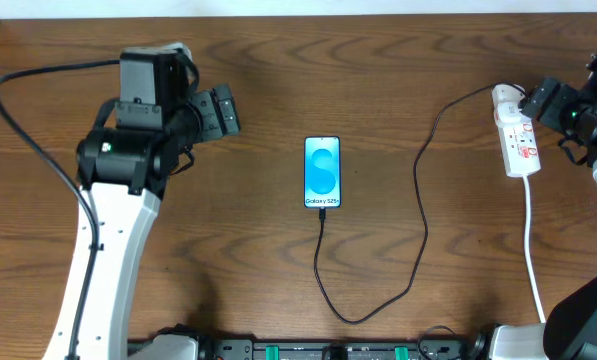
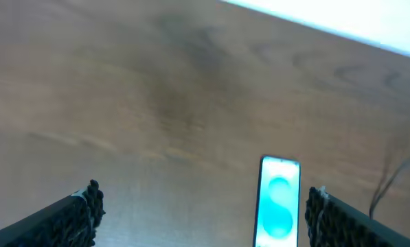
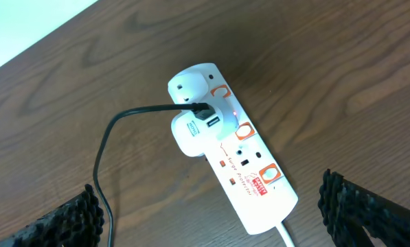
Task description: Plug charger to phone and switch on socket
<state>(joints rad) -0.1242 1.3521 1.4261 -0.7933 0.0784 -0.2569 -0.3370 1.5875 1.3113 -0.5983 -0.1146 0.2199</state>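
Note:
The phone (image 1: 322, 172) lies flat at the table's middle, blue screen up; it also shows in the left wrist view (image 2: 279, 202). The black charger cable (image 1: 418, 215) runs from the phone's near end in a loop to the white socket strip (image 1: 516, 132) at the right. In the right wrist view the cable's plug (image 3: 203, 112) sits in a white adapter on the socket (image 3: 242, 165), and a small red light glows beside it. My left gripper (image 1: 220, 112) is open and empty, left of the phone. My right gripper (image 3: 211, 213) is open above the socket, touching nothing.
The socket's white cord (image 1: 531, 235) runs toward the table's front right. The table's far edge (image 2: 328, 24) meets a white surface. The left arm's black cable (image 1: 23, 120) arcs over the table's left side.

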